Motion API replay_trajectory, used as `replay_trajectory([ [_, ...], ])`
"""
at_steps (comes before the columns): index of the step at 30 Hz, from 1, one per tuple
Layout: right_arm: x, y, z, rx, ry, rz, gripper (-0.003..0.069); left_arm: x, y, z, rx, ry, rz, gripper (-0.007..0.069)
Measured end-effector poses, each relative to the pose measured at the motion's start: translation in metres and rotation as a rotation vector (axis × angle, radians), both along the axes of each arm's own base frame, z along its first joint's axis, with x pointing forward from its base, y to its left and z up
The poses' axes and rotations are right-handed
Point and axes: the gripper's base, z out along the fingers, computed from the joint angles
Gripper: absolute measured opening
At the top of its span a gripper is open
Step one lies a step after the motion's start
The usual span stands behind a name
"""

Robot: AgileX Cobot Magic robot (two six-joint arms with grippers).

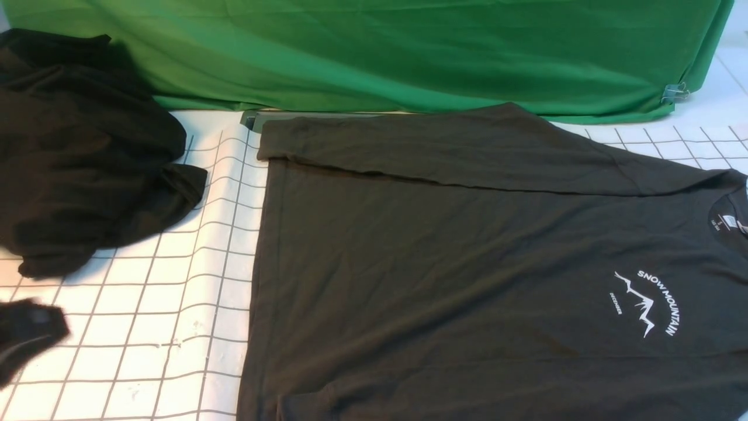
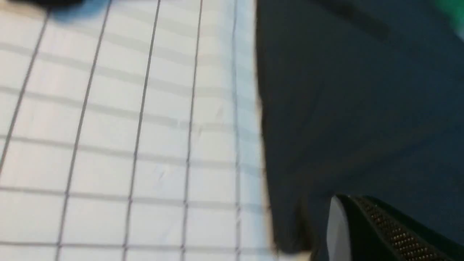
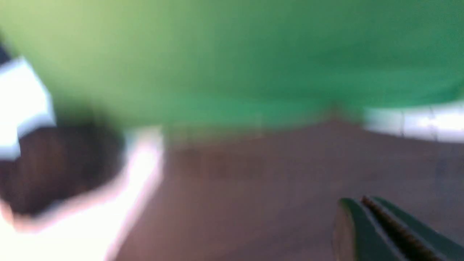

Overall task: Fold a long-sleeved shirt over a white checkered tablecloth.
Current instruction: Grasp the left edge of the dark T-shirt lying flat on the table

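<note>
Left gripper [image 2: 348, 203]: 2 jaws pressed tight together, nothing between them; it hangs over the white checkered tablecloth [image 1: 146, 327], with the shirt's straight hem edge running just beyond it in the left wrist view. Right gripper [image 3: 362, 203]: jaws also closed flat on each other, toothed seam showing, nothing gripped; its view is badly blurred, with dark cloth below and green behind. The long-sleeved shirt [image 1: 467, 263] lies spread front-up on the tablecloth, filling the middle and right of the front view, hem toward the robot's left and round neck at the right edge. 1 sleeve is laid back across the body along the far side. The white "SNOW MOUNTAIN" print [image 1: 646, 304] sits near the neck. The tablecloth is slightly wrinkled beside the hem, its grid lines bending there. A black heap of cloth [image 1: 76, 158] rests on the far left. Plain green fabric [image 1: 380, 52] drapes across the back, pinched by a metal clip [image 1: 675, 92] at its right end.
</note>
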Motion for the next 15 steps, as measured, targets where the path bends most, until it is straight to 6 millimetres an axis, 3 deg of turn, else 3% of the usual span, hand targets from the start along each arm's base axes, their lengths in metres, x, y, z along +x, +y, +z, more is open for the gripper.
replay_trajectory([
  [4, 0.024, 0.005, -0.018, -0.212, 0.343, 0.14, 0.0007, 0.047, -0.004, -0.023, 0.053, 0.256, -0.188, 0.0003],
  [7, 0.034, 0.005, -0.036, -0.293, 0.547, 0.198, 0.0009, 0.07, -0.018, -0.057, -0.06, 0.473, -0.321, 0.0004],
  [8, 0.035, 0.005, -0.038, -0.3, 0.565, 0.202, 0.001, 0.071, -0.019, -0.059, -0.065, 0.483, -0.34, 0.0004],
  [11, 0.041, 0.004, -0.044, -0.326, 0.616, 0.219, 0.0017, 0.079, -0.051, -0.086, -0.158, 0.601, -0.498, 0.0011],
  [14, 0.045, 0.004, -0.043, -0.326, 0.59, 0.206, 0.0025, 0.084, -0.08, -0.101, -0.101, 0.623, -0.6, 0.0041],
  [15, 0.045, 0.004, -0.043, -0.325, 0.587, 0.205, 0.0026, 0.084, -0.081, -0.103, -0.092, 0.625, -0.607, 0.0044],
])
